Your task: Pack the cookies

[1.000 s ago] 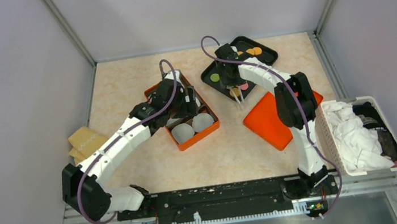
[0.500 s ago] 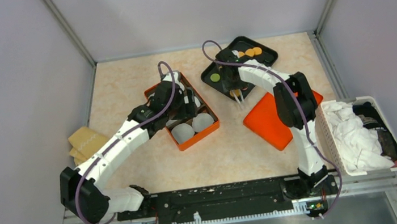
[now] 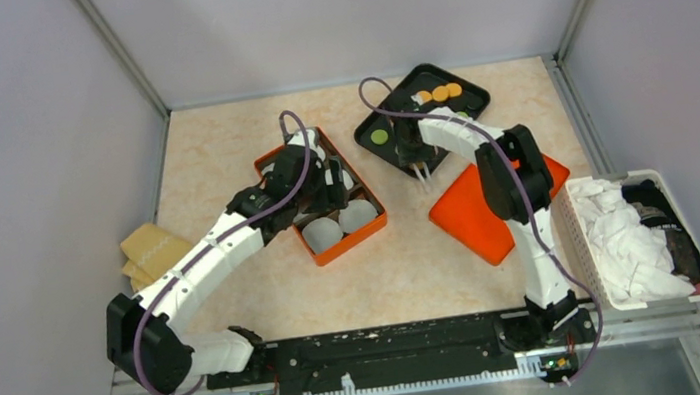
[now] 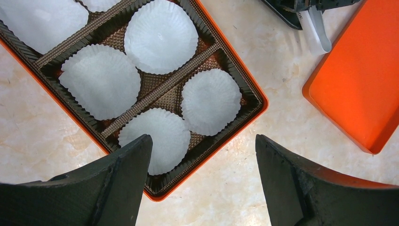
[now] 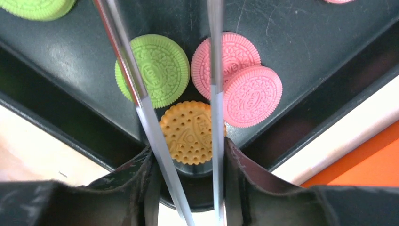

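- Top external view looks down from high behind the arm bases, covering the whole table (image 3: 220, 153)
- Left wrist view hangs close above the orange box (image 4: 214, 12)
- Right wrist view sits very close over the black tray (image 5: 291, 28); both appear from the top

Flat embossed cookies (image 5: 193, 132) on black tray (image 5: 291, 42)

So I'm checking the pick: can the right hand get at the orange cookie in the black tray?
Probably yes. The right hand hangs right over the orange cookie, the arms of the clear tongs it holds passing over it, and nothing else covers the cookie; the pink cookies lie just beside it.
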Tool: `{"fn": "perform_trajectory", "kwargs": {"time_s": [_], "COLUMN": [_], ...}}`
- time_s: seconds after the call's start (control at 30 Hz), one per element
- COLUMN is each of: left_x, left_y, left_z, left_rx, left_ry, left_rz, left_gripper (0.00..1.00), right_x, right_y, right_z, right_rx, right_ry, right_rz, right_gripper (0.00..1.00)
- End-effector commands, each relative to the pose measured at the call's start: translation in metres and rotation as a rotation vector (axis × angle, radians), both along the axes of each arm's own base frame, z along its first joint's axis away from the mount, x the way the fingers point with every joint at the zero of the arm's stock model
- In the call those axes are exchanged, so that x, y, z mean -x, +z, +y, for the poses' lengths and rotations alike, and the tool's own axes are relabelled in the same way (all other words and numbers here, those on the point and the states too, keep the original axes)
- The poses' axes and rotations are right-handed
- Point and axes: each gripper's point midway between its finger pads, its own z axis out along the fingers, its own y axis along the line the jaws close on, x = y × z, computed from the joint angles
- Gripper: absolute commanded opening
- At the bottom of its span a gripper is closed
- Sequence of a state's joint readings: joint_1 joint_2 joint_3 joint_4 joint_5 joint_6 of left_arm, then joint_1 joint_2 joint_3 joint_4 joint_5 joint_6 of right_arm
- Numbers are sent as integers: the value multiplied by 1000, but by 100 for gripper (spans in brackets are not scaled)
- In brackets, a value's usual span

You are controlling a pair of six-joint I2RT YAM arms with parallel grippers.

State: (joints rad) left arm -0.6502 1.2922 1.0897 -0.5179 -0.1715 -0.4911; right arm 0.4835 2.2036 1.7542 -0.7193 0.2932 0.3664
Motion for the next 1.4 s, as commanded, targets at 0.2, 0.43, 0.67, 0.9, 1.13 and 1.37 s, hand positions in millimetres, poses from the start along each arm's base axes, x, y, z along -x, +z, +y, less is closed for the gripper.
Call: {"fn": "perform_trajectory", "kwargs": {"time_s": [0.2, 0.43, 0.67, 0.9, 1.13, 1.37], "left_x": [-3, -3, -15, -36, -52, -51], "left_y": [9, 11, 29, 74, 72, 69], "left_z": [-9, -9, 6, 26, 83, 97], "left_rx": [38, 46, 29, 129, 316, 333], "left_ry": [-22, -24, 79, 212, 380, 393], "left_rz": [-33, -38, -104, -211, -152, -168], "left_gripper": [87, 87, 87, 94, 94, 94], "right_x": [-13, -14, -10, 4, 26, 45], "right_y": [50, 78, 115, 161, 198, 182], "right_z": [4, 12, 24, 56, 119, 174], "right_rx": [-28, -79, -152, -187, -259, -251], "right_ry": [7, 42, 92, 196, 358, 482], "right_rz": [-97, -129, -186, -265, -299, -248], "right_gripper": [14, 6, 0, 0, 0, 0]}}
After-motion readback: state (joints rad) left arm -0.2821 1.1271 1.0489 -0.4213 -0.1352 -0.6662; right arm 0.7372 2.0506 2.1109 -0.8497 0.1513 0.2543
